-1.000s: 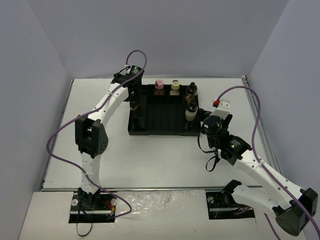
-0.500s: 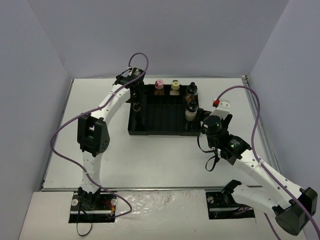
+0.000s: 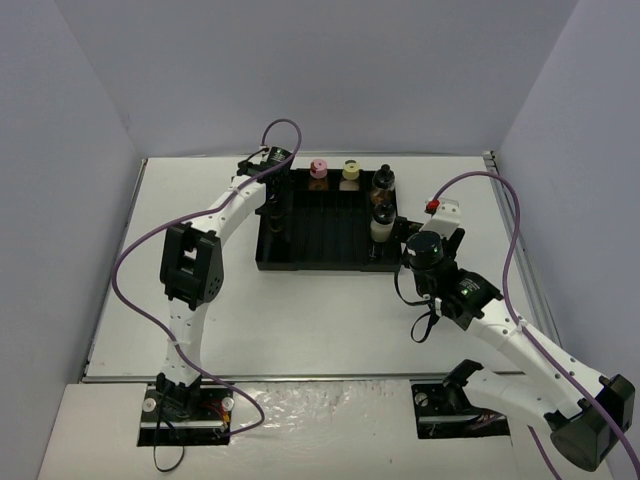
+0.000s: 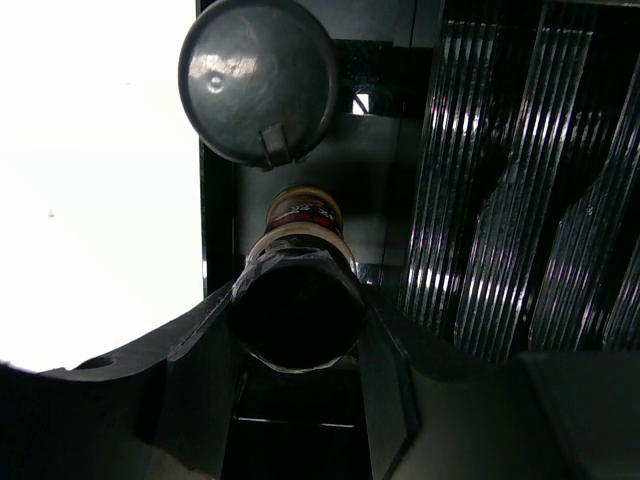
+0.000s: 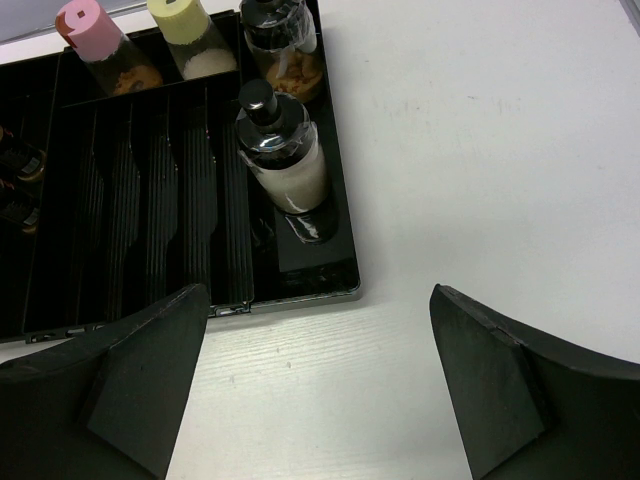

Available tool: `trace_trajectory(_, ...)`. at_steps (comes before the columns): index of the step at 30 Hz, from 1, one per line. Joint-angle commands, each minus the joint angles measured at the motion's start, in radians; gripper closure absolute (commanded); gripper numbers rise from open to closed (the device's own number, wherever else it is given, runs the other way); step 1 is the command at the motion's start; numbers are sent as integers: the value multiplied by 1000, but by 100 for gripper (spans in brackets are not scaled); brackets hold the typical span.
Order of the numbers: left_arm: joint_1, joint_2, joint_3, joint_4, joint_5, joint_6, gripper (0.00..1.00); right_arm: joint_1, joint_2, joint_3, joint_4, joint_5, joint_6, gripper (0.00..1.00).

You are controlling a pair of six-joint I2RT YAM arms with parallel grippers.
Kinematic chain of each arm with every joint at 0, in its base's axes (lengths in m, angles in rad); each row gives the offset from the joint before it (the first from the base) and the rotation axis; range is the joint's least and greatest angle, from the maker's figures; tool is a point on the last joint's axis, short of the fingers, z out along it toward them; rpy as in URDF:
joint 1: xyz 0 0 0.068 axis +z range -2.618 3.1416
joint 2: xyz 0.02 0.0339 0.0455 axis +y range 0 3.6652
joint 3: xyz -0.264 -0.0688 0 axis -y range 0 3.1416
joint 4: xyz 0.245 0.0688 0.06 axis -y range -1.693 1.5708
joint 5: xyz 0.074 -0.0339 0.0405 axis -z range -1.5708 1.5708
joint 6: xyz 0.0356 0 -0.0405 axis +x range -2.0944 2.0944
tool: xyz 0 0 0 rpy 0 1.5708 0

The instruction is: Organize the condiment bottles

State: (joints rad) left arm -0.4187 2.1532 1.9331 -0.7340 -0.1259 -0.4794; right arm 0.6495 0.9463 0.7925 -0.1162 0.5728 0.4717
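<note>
The left gripper (image 4: 298, 300) hangs over the left-hand channel of the ribbed black tray (image 3: 320, 264). Its two fingers (image 4: 200, 345) press on either side of the black cap of a dark-filled bottle (image 4: 298, 325), and the claw appears clamped on it. Seen from the wrist, the bottle is viewed almost cap-on, with its red-labelled body running away beneath the claw toward the tray floor. Its long axis therefore lies close to the line of the fingers rather than across them. Just beyond it in the same channel, toward the far wall, stands a second bottle with a glossy dark cap (image 4: 258, 80), close by but not touching. Any setting-down appears to depend on that narrow gap.

Across the tray, the pink-capped bottle (image 3: 319, 170), the yellow-capped bottle (image 3: 350, 172) and an amber-filled bottle (image 3: 382, 182) line the far edge. A pale-filled bottle (image 3: 381, 222) stands upright in the right-hand channel. The right gripper (image 5: 318, 300) waits off the tray's near right corner, fingers spread wide with nothing between them. The pale-filled bottle lies ahead of it and slightly to its left, nearer than any other. The left arm looks best placed for the left channel, and the right arm is nearer the right-hand bottles.
</note>
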Motion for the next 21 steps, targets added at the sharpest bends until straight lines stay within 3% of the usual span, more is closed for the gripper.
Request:
trace_trajectory(1, 4, -31, 2, 58, 5, -13, 100, 3, -4, 8, 57, 48, 8, 10)
trace_trajectory(10, 10, -30, -4, 55, 1, -14, 97, 3, -6, 5, 56, 46, 7, 10)
trace_trajectory(18, 8, -66, -14, 59, -6, -4, 56, 4, -3, 4, 58, 44, 13, 10)
trace_trajectory(21, 6, -78, -9, 48, -17, -2, 48, 3, 0, 4, 58, 41, 15, 10)
